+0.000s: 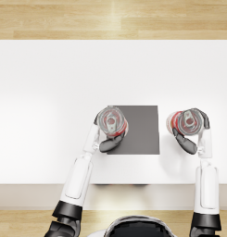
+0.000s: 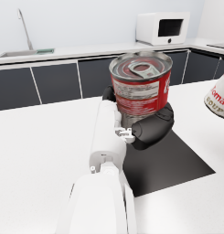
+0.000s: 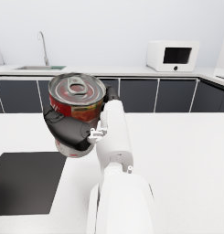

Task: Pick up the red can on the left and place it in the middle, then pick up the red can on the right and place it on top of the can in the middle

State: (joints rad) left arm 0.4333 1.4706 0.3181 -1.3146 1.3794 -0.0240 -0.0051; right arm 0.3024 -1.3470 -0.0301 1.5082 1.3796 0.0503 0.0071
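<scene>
Holding: left hand (image 1: 107, 142), fingers wrapped round left can (image 1: 111, 121) over dark mat's (image 1: 142, 132) left edge; right hand (image 1: 191, 139) clasps tilted right can (image 1: 184, 122), right of mat. Risk: off-centre placement, toppling stack.

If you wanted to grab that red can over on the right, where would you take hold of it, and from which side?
Around its round side wall, about mid-height, coming in from the side. The right can is a short cylinder with a flat pull-tab lid, so the label wall is the best part for fingers to wrap. The right hand already holds it that way, tilted, beside the dark mat.
</scene>
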